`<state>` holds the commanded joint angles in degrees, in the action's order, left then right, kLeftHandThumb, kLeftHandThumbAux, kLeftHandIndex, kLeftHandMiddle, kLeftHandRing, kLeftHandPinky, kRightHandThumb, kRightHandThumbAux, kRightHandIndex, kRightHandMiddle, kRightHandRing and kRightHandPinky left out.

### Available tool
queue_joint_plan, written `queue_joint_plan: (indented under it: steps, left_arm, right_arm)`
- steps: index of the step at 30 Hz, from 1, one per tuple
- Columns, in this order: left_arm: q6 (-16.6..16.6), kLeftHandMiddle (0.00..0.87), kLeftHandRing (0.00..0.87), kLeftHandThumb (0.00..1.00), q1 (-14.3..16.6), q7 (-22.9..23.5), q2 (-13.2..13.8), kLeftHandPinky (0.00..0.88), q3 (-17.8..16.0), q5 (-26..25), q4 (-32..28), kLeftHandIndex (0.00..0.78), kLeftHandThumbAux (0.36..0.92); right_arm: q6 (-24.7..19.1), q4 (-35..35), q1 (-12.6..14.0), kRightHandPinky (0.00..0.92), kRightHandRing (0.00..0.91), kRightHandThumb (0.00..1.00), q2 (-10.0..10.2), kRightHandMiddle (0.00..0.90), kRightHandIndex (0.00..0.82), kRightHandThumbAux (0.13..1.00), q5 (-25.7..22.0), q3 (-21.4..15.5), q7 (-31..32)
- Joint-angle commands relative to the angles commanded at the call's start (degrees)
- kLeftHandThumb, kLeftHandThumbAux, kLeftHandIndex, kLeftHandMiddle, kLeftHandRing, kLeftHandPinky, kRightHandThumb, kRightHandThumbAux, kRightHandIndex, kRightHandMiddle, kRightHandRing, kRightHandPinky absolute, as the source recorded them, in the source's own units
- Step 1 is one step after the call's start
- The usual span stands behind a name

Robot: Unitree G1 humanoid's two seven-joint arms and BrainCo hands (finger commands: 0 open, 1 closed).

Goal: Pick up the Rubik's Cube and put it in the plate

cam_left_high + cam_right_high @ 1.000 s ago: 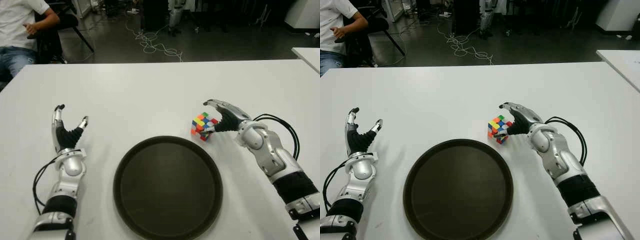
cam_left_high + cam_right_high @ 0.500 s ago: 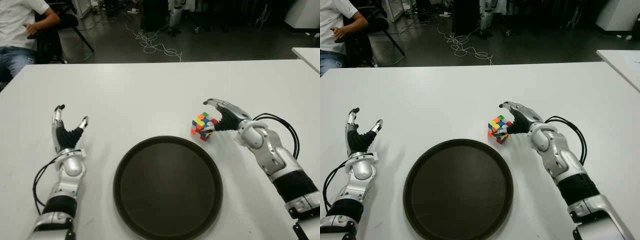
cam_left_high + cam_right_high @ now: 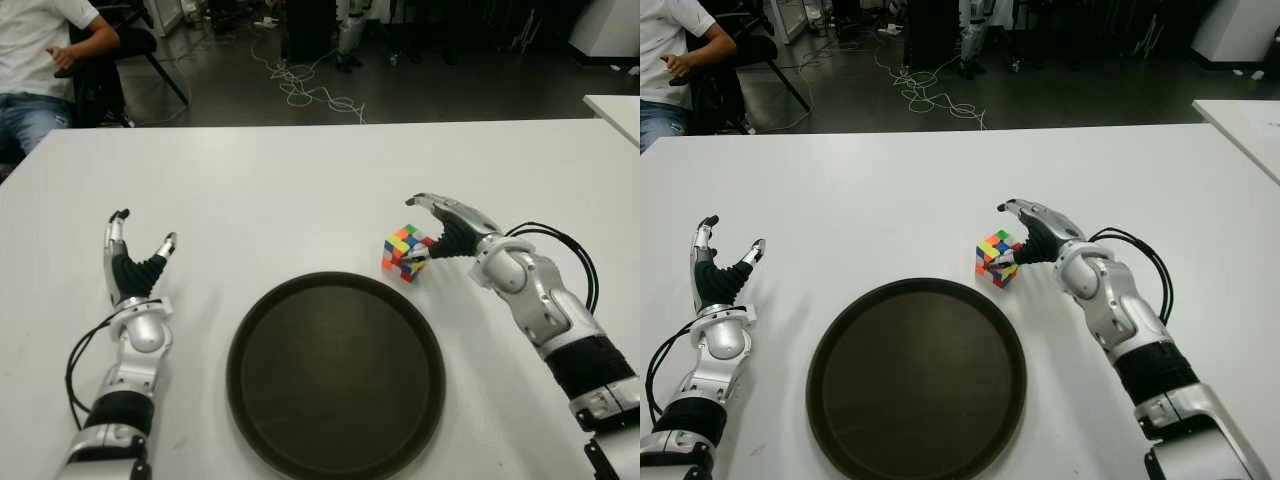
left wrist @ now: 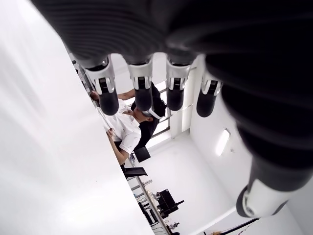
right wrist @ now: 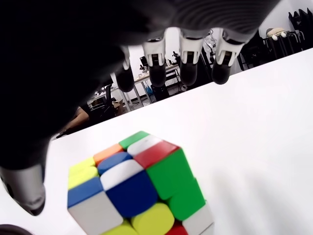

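On the robot's left side of the white bench [image 3: 300, 180], the left robot hand [image 3: 133, 262] shows well apart from the plate, palm turned inward with fingers and thumb spread upward and nothing between them; its wrist view confirms straight, relaxed fingers against the room beyond. It takes no part in the work at this point.

Moving toward the middle, the plate [image 3: 336, 375], a dark round tray with a raised rim, lies close to the robot and holds nothing.

Just beyond the plate's far right rim sits the Rubik's Cube [image 3: 404, 252], on the bench, turned so a corner faces the camera. It appears slightly tipped, though I cannot tell for sure whether one edge is off the surface.

Right of the cube, the right robot hand [image 3: 444, 228] is cupped around it from the right. The forearm slants in from the lower right, wrist bent, with the fingers [image 5: 188, 68] arched over the cube's far side and the thumb [image 5: 29, 196] low at its near side. In the wrist view the fingertips hang clear of the cube's top, with bench visible between, so the hand is not yet clamped; whether the thumb touches the cube I cannot tell.

My reading is that the step in hand is the grasp itself: the reach looks finished, the pinch not closed. The next move calls for curling fingers and thumb onto opposite faces, squarely enough that the cube does not twist away, then a lift and a short carry leftward and toward the robot over the rim.
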<state>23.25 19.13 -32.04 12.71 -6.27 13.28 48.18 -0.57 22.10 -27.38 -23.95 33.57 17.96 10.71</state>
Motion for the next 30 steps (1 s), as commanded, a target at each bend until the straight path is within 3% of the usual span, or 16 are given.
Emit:
queue_joint_plan:
  steps: [8,14,30]
  left_arm:
    - [0.16,0.003,0.0,0.0,-0.01,-0.57,0.13,0.034,0.27,0.58,0.06,0.008,0.676]
    - [0.12,0.0,0.0,0.0,-0.13,-0.35,0.05,0.035,0.25,0.37,-0.26,0.003,0.643]
    - [-1.82,0.0,0.0,0.0,-0.32,0.14,-0.24,0.018,0.13,-0.1,-1.31,0.0,0.697]
  right_arm:
    - [-0.14,0.35,-0.33,0.027,0.0,0.0,0.22,0.0,0.0,0.605,-0.13,-0.08,-0.72]
    - [-0.23,0.2,-0.35,0.021,0.0,0.0,0.65,0.0,0.0,0.62,-0.95,-0.54,-0.63]
    - [0.49,0.24,-0.68,0.025,0.0,0.0,1.03,0.0,0.0,0.608,-1.32,-0.16,0.29]
